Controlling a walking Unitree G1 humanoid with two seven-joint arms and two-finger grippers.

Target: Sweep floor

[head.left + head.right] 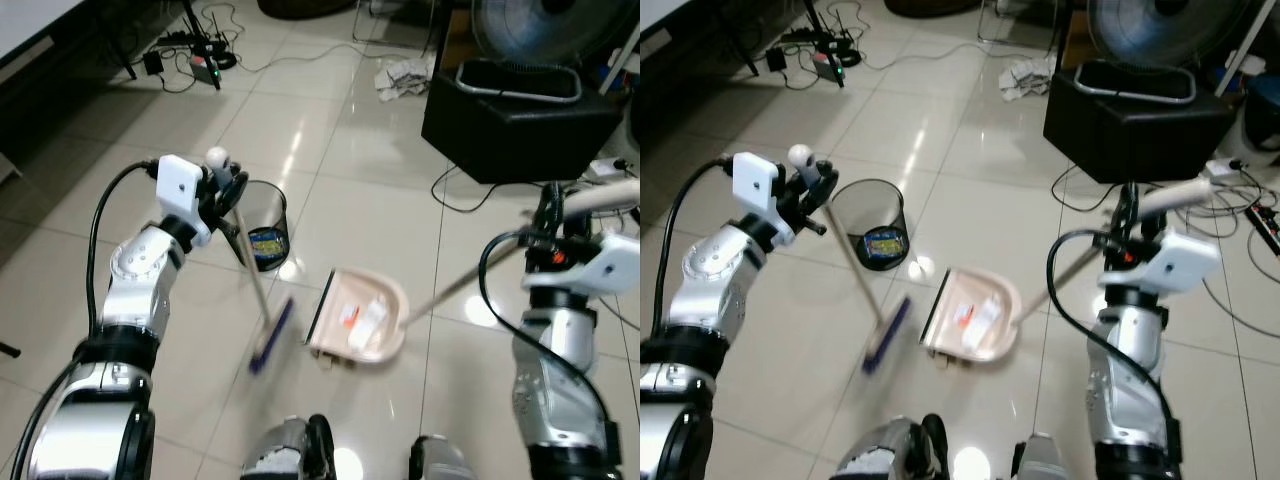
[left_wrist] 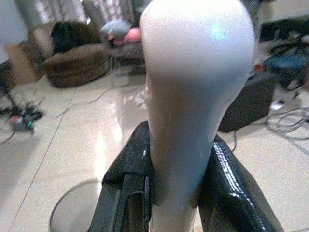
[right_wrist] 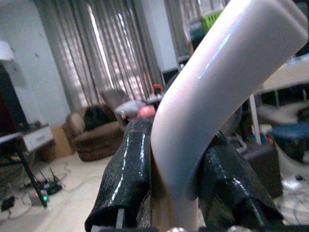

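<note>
Nearest, the left gripper [image 1: 228, 192] is clamped on the pale upper handle of a broom [image 1: 258, 300]; the wrist view has both black fingers [image 2: 126, 179] pressed against the shaft just under its rounded tip. The broom slants down to a blurred blue head [image 1: 272, 335] on the glossy tile floor [image 1: 180, 300], with bare tile on its left side. Just right of the head, apart from it, lies a beige dustpan [image 1: 358, 318] with its open edge facing the broom and some small scraps of litter [image 1: 366, 320] inside. Its long pale handle rises to the right gripper [image 1: 1132, 222], whose fingers [image 3: 126, 169] are closed around the curved grip. Just behind the broom stands a black mesh waste bin [image 1: 262, 225] with something blue and yellow at its bottom. Farther right, a black box [image 1: 520, 120] sits with cables [image 1: 460, 195] trailing from it; a crumpled paper [image 1: 403, 76] lies beside it. Far left, more cables and a power strip [image 1: 205, 65] cluster.
</note>
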